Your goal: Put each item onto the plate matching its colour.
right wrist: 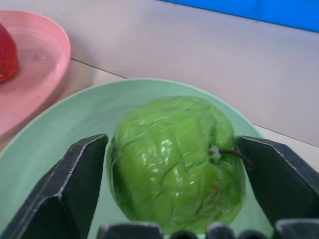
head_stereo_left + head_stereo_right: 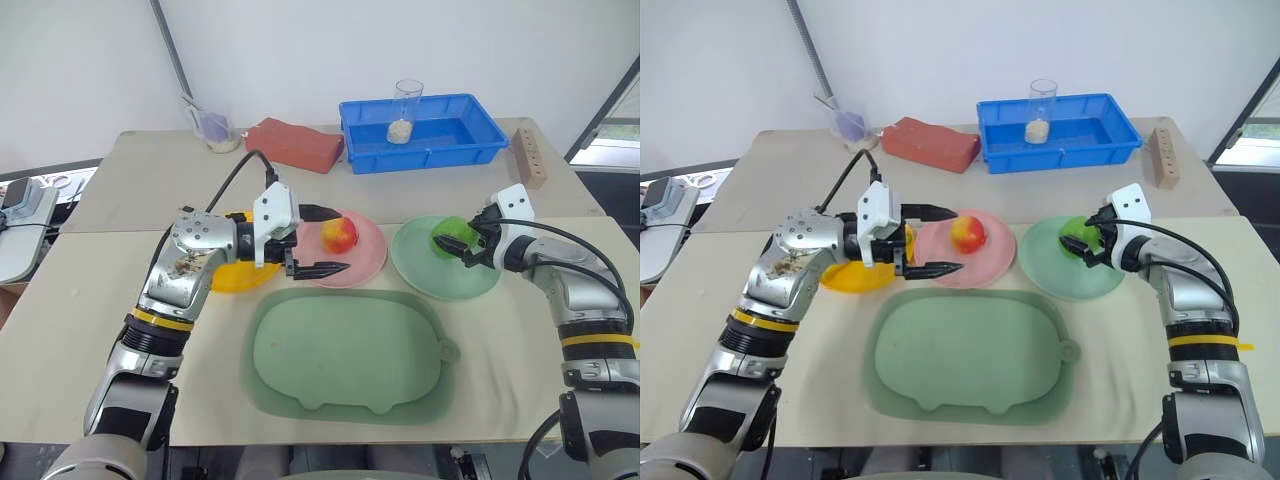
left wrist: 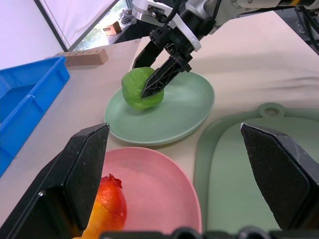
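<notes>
Right wrist view: the right gripper [image 1: 169,194] has its fingers spread either side of the green apple [image 1: 177,162], which sits on the mint plate [image 2: 445,262]; contact is hard to judge. At nine o'clock of that plate, the pink plate [image 2: 365,262] carries the red-and-yellow apple [image 2: 339,236]. The left gripper [image 2: 322,241] hangs over the pink plate's near-left edge, jaws wide apart, empty. The yellow plate [image 2: 235,278] lies mostly hidden beneath that arm. Up at twelve, the blue bin [image 2: 420,135] holds a clear cup [image 2: 405,112].

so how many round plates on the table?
3, in a row: yellow plate partly behind the left gripper, pink plate holding the red-and-yellow apple, mint plate holding the green apple.
</notes>
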`<control>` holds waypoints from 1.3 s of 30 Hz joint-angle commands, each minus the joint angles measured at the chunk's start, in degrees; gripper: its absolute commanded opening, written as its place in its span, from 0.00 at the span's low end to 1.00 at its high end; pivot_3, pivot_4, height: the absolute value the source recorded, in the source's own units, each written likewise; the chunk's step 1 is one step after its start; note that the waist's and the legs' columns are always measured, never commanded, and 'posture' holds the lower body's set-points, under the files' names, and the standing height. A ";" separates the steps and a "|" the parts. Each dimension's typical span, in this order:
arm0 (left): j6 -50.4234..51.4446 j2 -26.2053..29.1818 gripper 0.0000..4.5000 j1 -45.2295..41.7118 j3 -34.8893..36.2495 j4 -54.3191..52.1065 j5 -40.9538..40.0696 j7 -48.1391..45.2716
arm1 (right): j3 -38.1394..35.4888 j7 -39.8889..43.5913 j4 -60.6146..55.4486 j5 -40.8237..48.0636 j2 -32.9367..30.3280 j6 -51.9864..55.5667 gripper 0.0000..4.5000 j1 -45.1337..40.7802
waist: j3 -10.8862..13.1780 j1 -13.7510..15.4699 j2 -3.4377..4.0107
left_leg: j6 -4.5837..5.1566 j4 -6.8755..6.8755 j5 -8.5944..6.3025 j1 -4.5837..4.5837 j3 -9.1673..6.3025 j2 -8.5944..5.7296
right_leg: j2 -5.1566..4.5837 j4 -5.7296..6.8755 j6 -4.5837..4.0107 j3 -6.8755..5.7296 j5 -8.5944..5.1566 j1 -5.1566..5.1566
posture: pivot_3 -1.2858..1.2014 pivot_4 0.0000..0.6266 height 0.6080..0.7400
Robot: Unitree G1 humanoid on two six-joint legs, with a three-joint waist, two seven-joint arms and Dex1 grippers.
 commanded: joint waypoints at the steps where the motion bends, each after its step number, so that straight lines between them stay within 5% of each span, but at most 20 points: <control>1: 0.46 0.86 1.00 -0.27 1.17 -2.44 -0.51 0.47 | -3.30 0.83 -4.32 1.97 -0.68 -0.09 0.99 -1.40 | 0.00 -0.06 0.00 | 0.00 0.00 0.00 0.01 0.00 0.00 | 0.00 0.00 0.00 0.00 0.00 -0.02 | 0.52 0.24 1.00; 10: 5.26 8.18 1.00 2.97 5.51 -6.26 -3.16 -0.60 | -7.83 7.64 -23.45 10.03 -5.58 6.29 0.99 3.82 | 0.01 -0.70 0.04 | 0.01 -0.03 0.00 -0.05 -0.08 0.03 | 0.08 0.02 -0.01 0.03 -0.03 -0.02 | 0.52 0.24 1.00; 16: 7.87 16.20 1.00 8.76 9.39 -9.19 -3.28 -0.97 | -9.30 18.38 -39.94 17.87 -13.07 8.94 0.99 15.35 | 0.04 -0.59 0.00 | -0.03 -0.06 -0.03 0.08 -0.07 0.13 | 0.12 0.01 -0.35 0.04 -0.22 -0.04 | 0.52 0.24 1.00; 24: 7.04 24.37 1.00 18.26 18.08 -9.94 -3.43 0.02 | -11.03 18.84 -47.41 20.87 -15.43 8.71 0.99 22.33 | 0.08 -0.62 -0.08 | -0.57 -0.06 -0.36 0.19 0.18 0.10 | -0.20 -0.01 -0.72 -0.07 -0.42 -0.20 | 0.52 0.24 1.00; 31: 10.73 21.72 1.00 26.53 24.73 -14.97 -4.19 8.73 | -10.11 13.09 -45.37 17.51 -11.87 6.55 0.99 23.10 | 0.13 -0.02 -0.17 | -0.63 -0.07 -0.40 0.09 0.40 0.04 | -0.44 -0.09 -0.73 -0.16 -0.42 -0.22 | 0.52 0.24 1.00; 39: 7.21 9.73 1.00 29.41 43.78 1.34 1.40 39.83 | -22.29 -5.82 -26.44 4.41 -3.03 -11.53 0.99 24.91 | 0.12 0.47 -0.29 | -0.61 -0.02 -0.39 0.19 0.45 0.03 | -0.41 -0.03 -0.68 -0.16 -0.39 -0.17 | 0.52 0.24 1.00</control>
